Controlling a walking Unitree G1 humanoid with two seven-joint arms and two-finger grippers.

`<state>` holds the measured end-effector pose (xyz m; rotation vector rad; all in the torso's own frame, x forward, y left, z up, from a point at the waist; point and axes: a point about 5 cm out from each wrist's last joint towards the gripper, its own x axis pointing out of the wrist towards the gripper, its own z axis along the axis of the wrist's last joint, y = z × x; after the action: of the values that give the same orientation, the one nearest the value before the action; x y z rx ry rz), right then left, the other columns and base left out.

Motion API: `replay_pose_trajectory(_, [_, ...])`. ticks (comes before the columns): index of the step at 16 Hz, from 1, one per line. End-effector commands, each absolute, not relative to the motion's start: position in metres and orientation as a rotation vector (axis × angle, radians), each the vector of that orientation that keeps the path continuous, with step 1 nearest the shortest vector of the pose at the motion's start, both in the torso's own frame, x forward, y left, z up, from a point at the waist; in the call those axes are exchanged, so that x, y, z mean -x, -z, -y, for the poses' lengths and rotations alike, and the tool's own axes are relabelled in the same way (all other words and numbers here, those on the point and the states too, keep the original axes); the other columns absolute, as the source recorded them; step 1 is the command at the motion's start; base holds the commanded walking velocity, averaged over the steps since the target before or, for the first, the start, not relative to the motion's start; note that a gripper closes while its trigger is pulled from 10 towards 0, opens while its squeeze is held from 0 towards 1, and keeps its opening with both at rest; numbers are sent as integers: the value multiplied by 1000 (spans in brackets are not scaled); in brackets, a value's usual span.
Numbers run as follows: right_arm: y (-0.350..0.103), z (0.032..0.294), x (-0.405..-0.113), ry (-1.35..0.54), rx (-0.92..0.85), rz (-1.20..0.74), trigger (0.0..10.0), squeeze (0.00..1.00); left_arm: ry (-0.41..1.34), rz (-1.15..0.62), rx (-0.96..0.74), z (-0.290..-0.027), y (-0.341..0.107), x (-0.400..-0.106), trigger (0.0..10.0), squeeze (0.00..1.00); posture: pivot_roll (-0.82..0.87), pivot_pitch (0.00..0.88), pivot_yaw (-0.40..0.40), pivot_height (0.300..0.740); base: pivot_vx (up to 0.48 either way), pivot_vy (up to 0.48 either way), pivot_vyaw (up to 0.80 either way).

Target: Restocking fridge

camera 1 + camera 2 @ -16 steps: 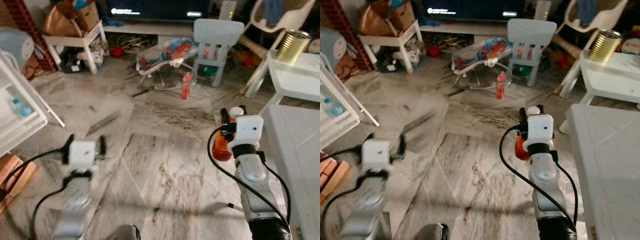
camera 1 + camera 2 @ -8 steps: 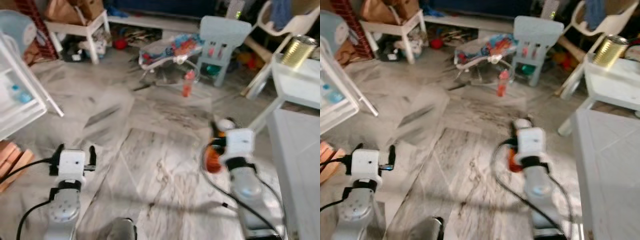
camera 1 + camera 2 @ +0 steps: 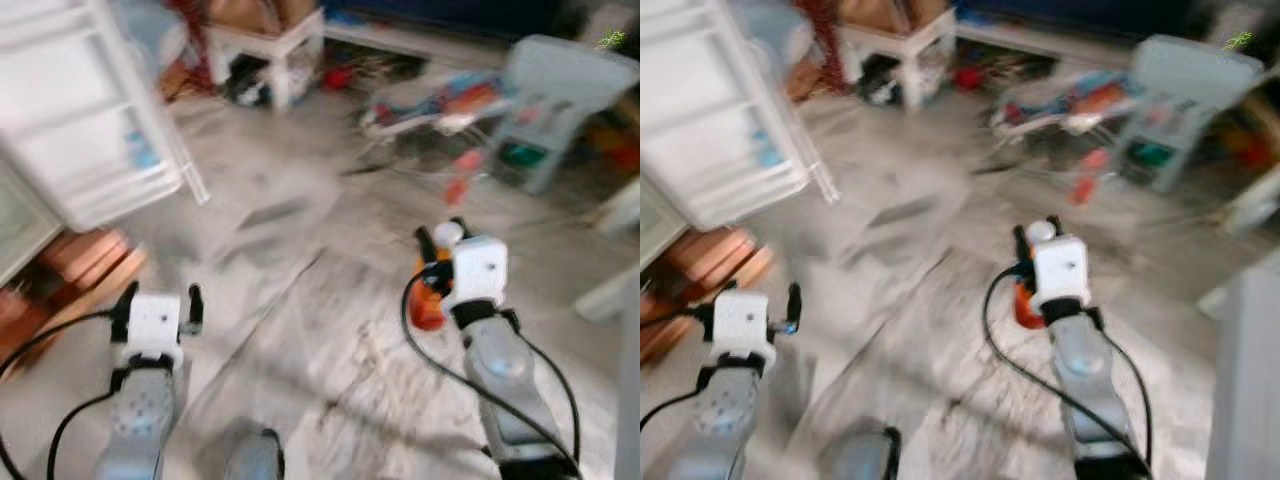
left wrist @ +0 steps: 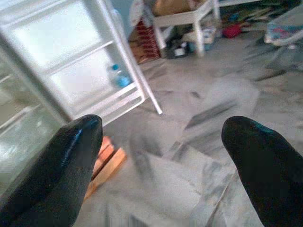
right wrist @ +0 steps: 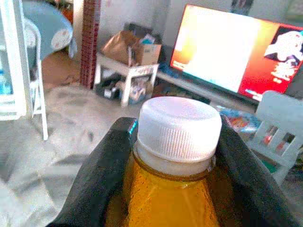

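Right claw [image 5: 175, 156] grips orange bottle [image 5: 170, 198]; left claw [image 4: 161, 156] gapes over bare floor [image 4: 199, 156].

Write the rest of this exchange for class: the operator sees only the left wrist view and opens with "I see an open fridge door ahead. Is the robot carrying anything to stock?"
Observer: Yes. The right gripper is shut on an orange drink bottle with a white cap.
Operator: Which side of the robot is the fridge door on?
Observer: Its left; the head views show the white fridge door at upper left, ahead of the left gripper.
Operator: Anything across the room I should know about?
Observer: A pale child's chair stands on the far right, and the right wrist view shows a lit television behind it.
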<state>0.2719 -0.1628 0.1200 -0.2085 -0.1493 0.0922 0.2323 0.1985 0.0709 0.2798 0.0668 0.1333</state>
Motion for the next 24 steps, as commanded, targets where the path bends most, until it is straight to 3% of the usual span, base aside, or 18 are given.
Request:
replay_pose_trajectory(1, [-133,156,-278,-104,189,206,10000,0,-140,-67,-277,-202,-73,-235,10000,0,112,98,-35,740,0,0,794])
replay_pose_trajectory(11, [-138,148,-277,-184,179,230,10000,0,-96,-64,-226,-190,-74,-236,10000,0,117,111,-42,740,0,0,722])
replay_pose_trajectory(13, [-139,149,-279,-178,78,221,10000,0,-97,-70,-212,-189,-74,-236,10000,0,118,116,-39,740,249,251,0])
replay_pose_trajectory(24, [-142,151,-282,-181,93,226,10000,0,-104,-52,-210,-187,-83,-242,10000,0,119,121,-45,740,319,359,0])
